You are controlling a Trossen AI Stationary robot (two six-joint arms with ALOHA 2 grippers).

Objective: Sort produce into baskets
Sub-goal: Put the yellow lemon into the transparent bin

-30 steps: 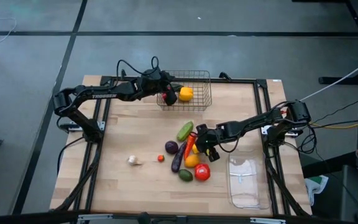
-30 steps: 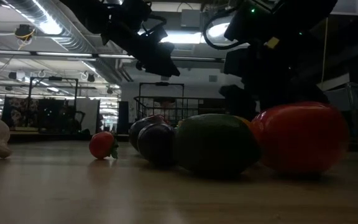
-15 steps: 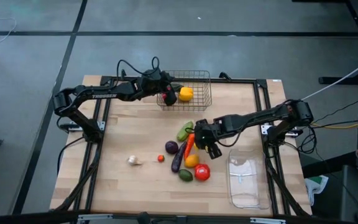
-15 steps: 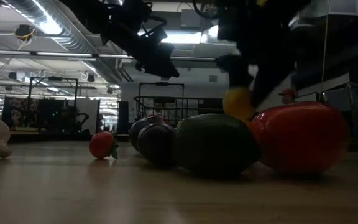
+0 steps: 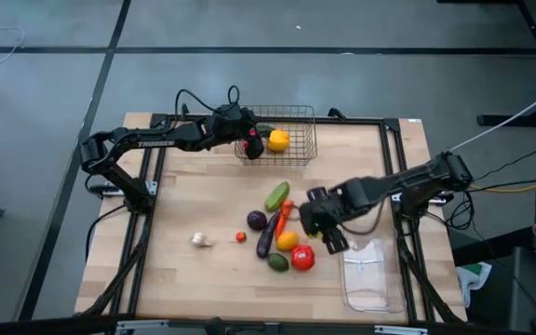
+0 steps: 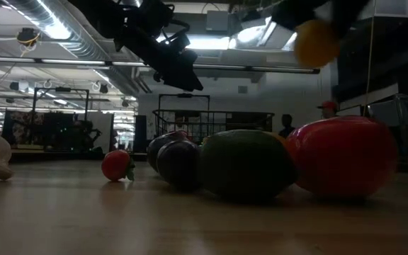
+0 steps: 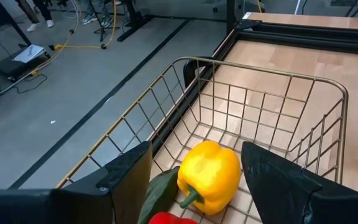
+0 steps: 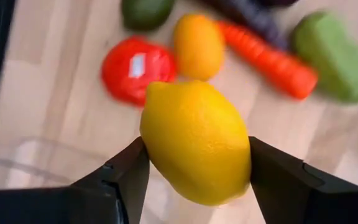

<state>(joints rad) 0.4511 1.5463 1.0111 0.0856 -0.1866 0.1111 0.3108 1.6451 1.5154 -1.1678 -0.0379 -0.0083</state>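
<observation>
Now | my right end effector (image 8: 194, 180) pinches a yellow lemon (image 8: 194, 142), lifted above the tabletop (image 5: 203, 274), red tomato (image 8: 138, 68) below | left end effector (image 7: 194, 186) spread over wire basket (image 7: 278, 118), yellow pepper (image 7: 209, 175) between its fingers.

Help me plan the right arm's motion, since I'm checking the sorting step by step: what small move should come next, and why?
Probably carry the yellow lemon a little farther toward the clear plastic tray before releasing. The right tool is shut on the lemon, lifted above the wooden table beside the produce pile, not yet over the tray. The left tool hangs open over the wire-mesh basket.
</observation>
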